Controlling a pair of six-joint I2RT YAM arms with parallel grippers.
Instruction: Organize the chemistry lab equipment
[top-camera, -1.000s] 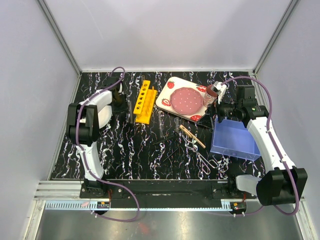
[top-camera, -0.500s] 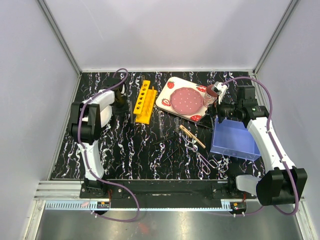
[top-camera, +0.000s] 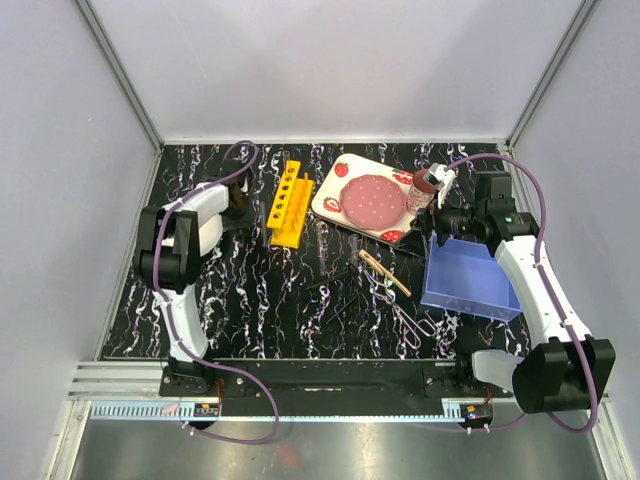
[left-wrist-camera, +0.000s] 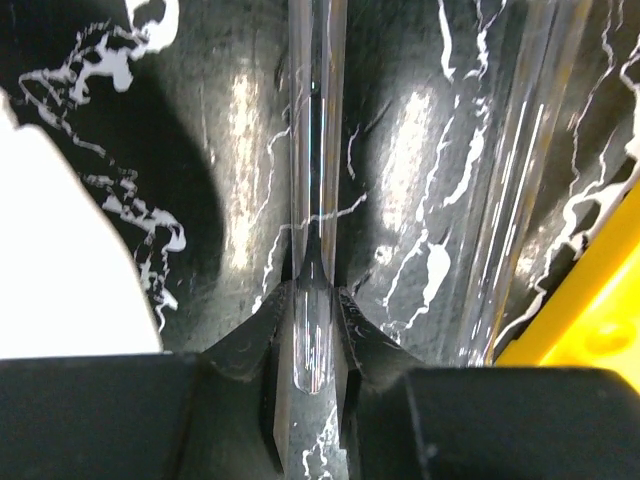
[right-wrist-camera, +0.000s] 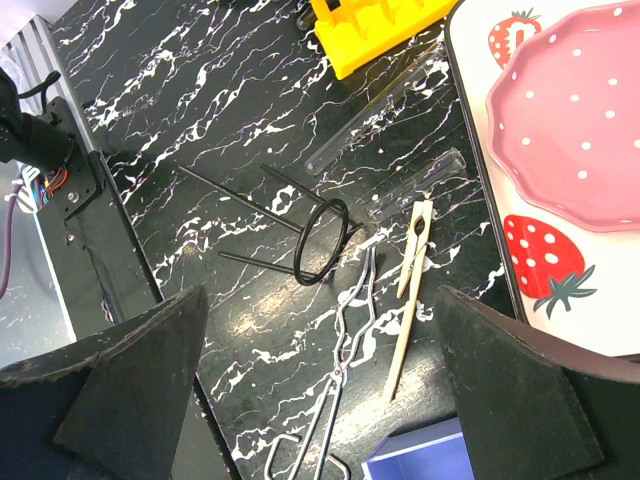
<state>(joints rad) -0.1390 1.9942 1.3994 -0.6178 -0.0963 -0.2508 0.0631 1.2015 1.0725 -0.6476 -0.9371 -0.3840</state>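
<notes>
Where jaws pinch, glass tube (left-wrist-camera: 312, 340) lies.

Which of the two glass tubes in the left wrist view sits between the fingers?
The centre tube, its rounded end between the left gripper's fingers; the other tube lies off to the right, beside the yellow rack.

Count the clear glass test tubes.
4 clear glass test tubes: one in the left gripper, one beside the yellow holed rack, two between rack and strawberry-print tray. More may be hidden.

A pink plate (top-camera: 375, 200) sits on a strawberry tray (top-camera: 326, 206) on the marbled table (top-camera: 250, 290), with a blue box (top-camera: 452, 294) at right.
</notes>
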